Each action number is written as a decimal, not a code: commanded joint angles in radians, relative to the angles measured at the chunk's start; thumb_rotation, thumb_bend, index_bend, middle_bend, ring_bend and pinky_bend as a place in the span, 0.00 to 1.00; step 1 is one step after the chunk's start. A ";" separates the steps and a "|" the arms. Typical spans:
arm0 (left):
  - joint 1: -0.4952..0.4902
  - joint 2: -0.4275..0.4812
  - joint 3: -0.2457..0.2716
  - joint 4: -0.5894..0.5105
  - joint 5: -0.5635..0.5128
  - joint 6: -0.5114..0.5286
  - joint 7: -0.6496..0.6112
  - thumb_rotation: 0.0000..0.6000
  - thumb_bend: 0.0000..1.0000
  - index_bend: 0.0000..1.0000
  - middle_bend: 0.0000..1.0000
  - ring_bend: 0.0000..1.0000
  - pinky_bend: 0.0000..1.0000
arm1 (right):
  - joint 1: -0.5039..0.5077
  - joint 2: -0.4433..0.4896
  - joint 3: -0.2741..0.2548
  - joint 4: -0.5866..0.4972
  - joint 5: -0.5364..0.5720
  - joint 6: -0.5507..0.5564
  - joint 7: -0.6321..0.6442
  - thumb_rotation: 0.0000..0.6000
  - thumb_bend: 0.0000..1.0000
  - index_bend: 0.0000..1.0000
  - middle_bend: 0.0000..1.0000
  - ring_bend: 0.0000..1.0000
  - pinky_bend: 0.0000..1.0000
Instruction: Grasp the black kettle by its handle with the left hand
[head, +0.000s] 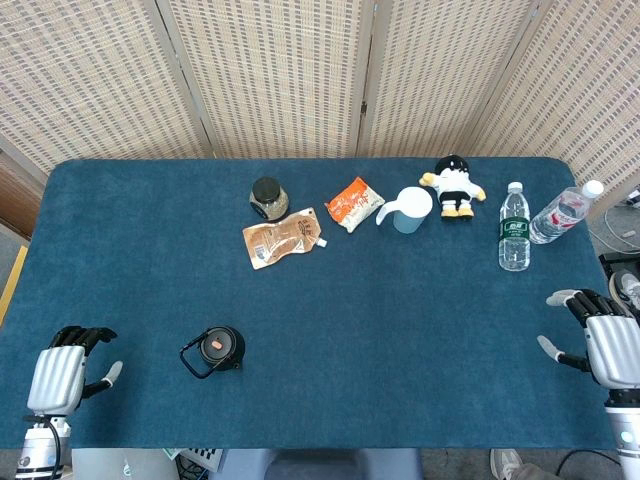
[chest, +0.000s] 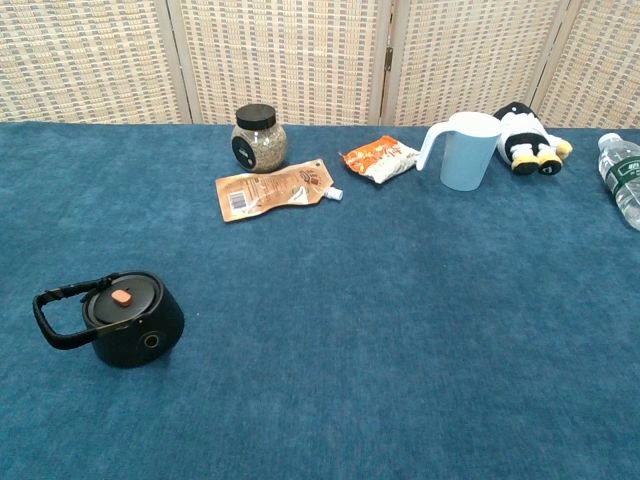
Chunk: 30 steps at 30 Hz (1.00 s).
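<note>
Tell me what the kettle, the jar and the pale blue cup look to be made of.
Kettle: matte black, probably coated metal or plastic; dull, even surface with an orange lid button.
Jar: clear glass or plastic, since the grainy contents show through; black lid.
Cup: most likely plastic; smooth, opaque, with a thin moulded handle.

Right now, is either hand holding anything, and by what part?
Nothing is held. The left hand and right hand are both empty, and the kettle sits untouched.
</note>
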 joint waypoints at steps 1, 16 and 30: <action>-0.001 0.000 0.000 0.002 0.002 -0.001 -0.003 1.00 0.25 0.39 0.42 0.33 0.19 | -0.001 -0.001 0.002 -0.001 0.000 0.005 -0.003 1.00 0.20 0.36 0.33 0.23 0.27; -0.027 0.021 0.018 0.030 0.051 -0.033 -0.054 1.00 0.25 0.38 0.41 0.33 0.19 | -0.007 0.000 0.023 -0.010 -0.001 0.047 -0.023 1.00 0.20 0.36 0.33 0.23 0.27; -0.110 0.047 0.047 0.036 0.132 -0.134 -0.047 1.00 0.17 0.31 0.36 0.29 0.19 | -0.012 -0.001 0.036 -0.016 0.008 0.065 -0.032 1.00 0.20 0.36 0.33 0.23 0.27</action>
